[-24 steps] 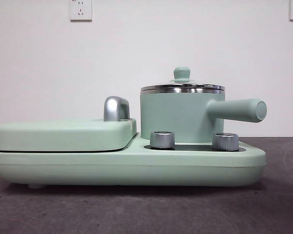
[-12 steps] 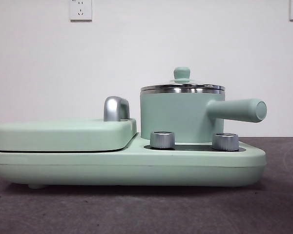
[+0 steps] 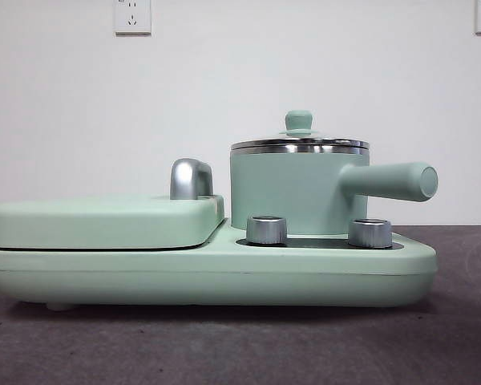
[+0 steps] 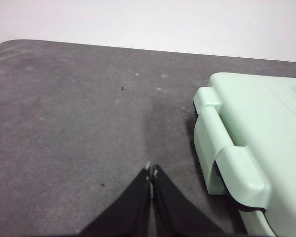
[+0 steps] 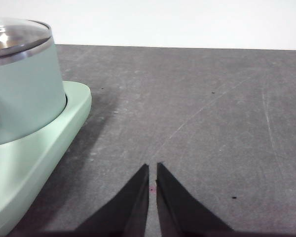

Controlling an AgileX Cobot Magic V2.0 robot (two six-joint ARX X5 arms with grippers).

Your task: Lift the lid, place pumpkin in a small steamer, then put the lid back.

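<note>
- Front view: the small steamer (image 3: 293,192) sits on the long green base (image 3: 208,277), just behind two silver dials (image 3: 266,230). Its thick side handle (image 3: 391,180) sticks out to one side. The lid (image 3: 299,143) is on top of the pot, so nobody can see if anything is inside. The lid looks hard and shiny, maybe slippery at the steel rim. The little green knob (image 3: 298,122) looks like the best place to pinch it, and it is small, so a claw could slide off. A flat green cover (image 3: 104,220) with a chrome handle (image 3: 191,178) lies beside the pot. No pumpkin shows here, and no arm
- Left wrist view: the left gripper (image 4: 151,171) hangs over the bare dark table (image 4: 69,123), near one end of the flat green cover (image 4: 246,133) but not touching it. Its two jaws are pressed together and hold nothing
- Right wrist view: the right gripper (image 5: 152,170) hangs over the table, well apart from the pot (image 5: 24,94). Its jaws are almost together, with only a thin gap, and hold nothing. The lid's shiny top (image 5: 17,34) shows. No pumpkin here either, so I cannot tell where it is
</note>
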